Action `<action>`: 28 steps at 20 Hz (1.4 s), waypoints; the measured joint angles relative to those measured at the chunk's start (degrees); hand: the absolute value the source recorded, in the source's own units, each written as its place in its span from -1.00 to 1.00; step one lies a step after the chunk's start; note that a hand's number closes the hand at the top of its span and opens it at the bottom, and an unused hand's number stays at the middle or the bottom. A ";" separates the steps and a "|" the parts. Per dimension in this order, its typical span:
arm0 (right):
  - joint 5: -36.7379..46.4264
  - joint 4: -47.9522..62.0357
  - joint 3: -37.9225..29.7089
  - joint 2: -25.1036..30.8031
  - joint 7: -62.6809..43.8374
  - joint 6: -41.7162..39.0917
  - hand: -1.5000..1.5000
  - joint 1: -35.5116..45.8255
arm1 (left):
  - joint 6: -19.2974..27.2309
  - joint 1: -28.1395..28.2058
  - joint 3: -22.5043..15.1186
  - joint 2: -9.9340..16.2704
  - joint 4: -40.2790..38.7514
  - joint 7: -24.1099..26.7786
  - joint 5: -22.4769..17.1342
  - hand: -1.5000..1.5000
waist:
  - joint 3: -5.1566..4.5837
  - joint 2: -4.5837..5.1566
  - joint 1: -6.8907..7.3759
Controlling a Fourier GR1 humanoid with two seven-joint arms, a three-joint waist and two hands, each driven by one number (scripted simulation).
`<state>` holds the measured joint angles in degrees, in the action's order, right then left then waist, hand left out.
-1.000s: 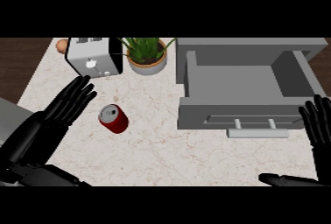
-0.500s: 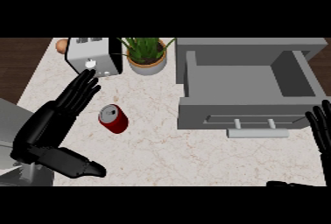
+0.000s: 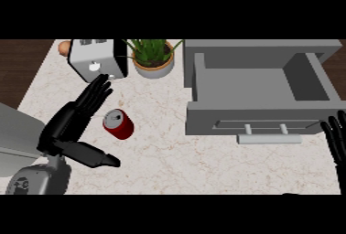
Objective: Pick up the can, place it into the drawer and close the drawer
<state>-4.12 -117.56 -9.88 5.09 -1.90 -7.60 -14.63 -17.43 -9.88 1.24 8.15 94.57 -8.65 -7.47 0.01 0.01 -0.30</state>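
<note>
The red can (image 3: pixel 119 124) stood upright left of the open drawer (image 3: pixel 260 87). Beside it, the left hand (image 3: pixel 73 125) was spread open, empty. Likely light, rigid, slick and prone to tipping, the can was best gripped across its middle. The right hand (image 3: pixel 334 140) rested open at the drawer's right.

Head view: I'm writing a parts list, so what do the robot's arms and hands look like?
The left hand is glossy black, with long segmented fingers and a thick black thumb. It joins a grey forearm bearing a round dark marking near the wrist. Of the right hand, only black fingers show at the view's right edge. No cables are visible.
</note>
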 measured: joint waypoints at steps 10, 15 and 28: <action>-0.58 0.36 -2.06 -0.30 -0.79 -1.49 -1.00 1.00 | 0.32 0.28 1.04 -0.81 -8.50 7.87 4.28 -1.00 | -0.01 -0.01 0.06; 0.99 -0.72 -0.73 -1.40 -1.30 -1.69 -1.00 0.51 | -0.53 0.02 2.73 0.40 -15.71 14.89 6.16 -1.00 | -0.01 0.00 0.04; 1.71 0.74 -2.33 -2.26 -0.07 -2.46 -1.00 1.51 | -2.05 -3.00 5.25 2.86 -30.74 26.02 9.63 -1.00 | -0.01 0.00 0.03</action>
<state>-2.41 -116.82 -12.22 2.83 -1.97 -10.06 -13.11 -19.48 -12.88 6.49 11.01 63.83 17.37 2.16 0.00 0.01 -0.27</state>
